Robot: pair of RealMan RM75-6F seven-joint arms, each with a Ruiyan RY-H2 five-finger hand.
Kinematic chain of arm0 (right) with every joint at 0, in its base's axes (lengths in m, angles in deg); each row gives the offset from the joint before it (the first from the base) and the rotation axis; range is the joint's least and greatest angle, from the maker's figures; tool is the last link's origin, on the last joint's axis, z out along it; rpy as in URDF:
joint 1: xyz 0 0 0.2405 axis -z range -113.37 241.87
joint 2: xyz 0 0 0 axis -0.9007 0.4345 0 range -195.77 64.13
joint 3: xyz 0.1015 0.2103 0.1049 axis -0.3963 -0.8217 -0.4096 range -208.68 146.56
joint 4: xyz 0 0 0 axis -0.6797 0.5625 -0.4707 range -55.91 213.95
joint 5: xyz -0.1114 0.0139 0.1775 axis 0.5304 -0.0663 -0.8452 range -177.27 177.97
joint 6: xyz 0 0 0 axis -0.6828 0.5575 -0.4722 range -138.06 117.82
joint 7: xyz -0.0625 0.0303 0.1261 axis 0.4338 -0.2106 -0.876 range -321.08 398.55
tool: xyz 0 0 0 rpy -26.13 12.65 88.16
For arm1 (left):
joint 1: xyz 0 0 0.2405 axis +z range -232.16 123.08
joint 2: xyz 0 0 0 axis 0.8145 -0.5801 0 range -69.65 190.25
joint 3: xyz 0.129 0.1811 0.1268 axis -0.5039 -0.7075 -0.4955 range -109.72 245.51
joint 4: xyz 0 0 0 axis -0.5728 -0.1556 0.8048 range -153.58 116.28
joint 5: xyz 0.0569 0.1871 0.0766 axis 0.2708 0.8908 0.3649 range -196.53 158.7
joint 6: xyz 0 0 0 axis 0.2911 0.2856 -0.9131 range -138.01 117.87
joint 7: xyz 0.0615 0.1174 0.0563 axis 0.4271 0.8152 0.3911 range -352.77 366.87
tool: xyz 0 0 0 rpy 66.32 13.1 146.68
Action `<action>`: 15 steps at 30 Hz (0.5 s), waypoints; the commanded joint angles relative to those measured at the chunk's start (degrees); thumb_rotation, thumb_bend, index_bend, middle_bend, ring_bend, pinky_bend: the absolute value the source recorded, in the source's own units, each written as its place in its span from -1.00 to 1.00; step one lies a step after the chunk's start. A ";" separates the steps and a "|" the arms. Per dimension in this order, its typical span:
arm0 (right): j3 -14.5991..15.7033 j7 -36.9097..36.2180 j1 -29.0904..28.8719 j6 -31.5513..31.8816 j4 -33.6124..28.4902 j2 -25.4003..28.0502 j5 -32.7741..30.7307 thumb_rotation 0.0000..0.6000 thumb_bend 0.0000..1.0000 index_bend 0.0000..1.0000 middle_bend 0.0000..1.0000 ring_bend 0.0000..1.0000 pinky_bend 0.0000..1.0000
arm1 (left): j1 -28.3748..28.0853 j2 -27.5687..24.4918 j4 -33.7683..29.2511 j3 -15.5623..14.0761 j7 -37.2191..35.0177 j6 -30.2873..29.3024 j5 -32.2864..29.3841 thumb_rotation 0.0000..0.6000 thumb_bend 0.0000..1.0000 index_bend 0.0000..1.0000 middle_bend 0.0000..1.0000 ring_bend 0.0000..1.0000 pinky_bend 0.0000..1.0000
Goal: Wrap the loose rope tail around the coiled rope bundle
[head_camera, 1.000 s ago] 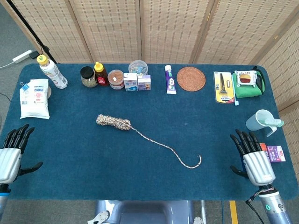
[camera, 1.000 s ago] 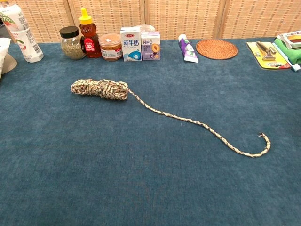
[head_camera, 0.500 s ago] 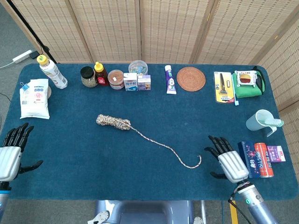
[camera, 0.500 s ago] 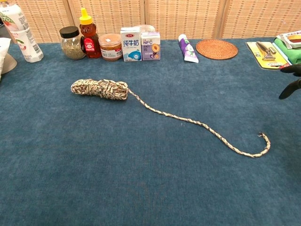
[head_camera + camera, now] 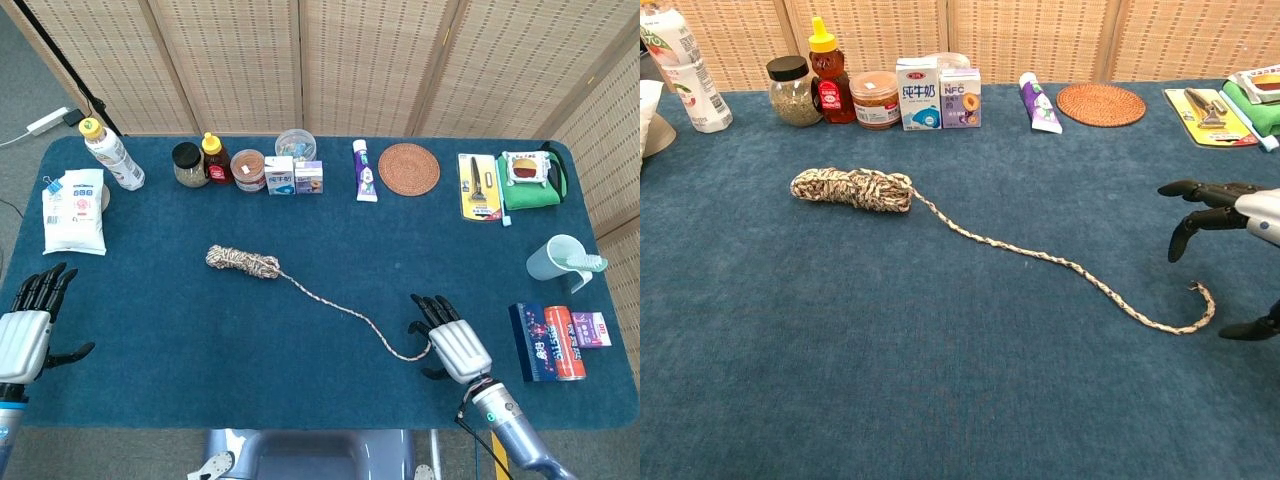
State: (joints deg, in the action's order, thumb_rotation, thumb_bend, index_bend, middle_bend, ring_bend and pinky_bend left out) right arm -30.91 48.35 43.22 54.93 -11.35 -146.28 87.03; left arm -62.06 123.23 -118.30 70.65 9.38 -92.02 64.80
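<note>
— Which step are you on?

— Reaching for the loose rope tail (image 5: 350, 312). My right hand (image 5: 449, 342) hovers at lower right of the head view, fingers spread, holding nothing, just beside the tail's hooked end. The coiled rope bundle (image 5: 243, 261) lies left of centre, untouched.

— And the next move?

— As I judge it, lower the fingers onto that hooked end, pinch it, then carry it back toward the bundle to begin winding.

— Your other hand?

— My left hand (image 5: 25, 335) hovers at the lower left edge, open and empty. Only the head view shows it; the chest view shows just my right fingertips (image 5: 1181, 232) above the tail's end.
</note>
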 commanded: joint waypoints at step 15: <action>-0.04 1.93 -1.78 -3.02 3.46 -4.80 -1.39 1.00 -0.27 -0.23 -1.00 -1.00 -1.00 | -0.45 0.22 0.00 0.24 0.55 1.09 -1.19 1.00 -0.89 -1.00 -1.00 -1.00 -1.00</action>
State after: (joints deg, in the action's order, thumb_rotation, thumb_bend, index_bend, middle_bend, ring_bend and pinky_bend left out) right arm -30.91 50.13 41.56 52.05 -8.01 -150.92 85.75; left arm -62.51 123.45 -118.30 70.88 9.93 -90.94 63.64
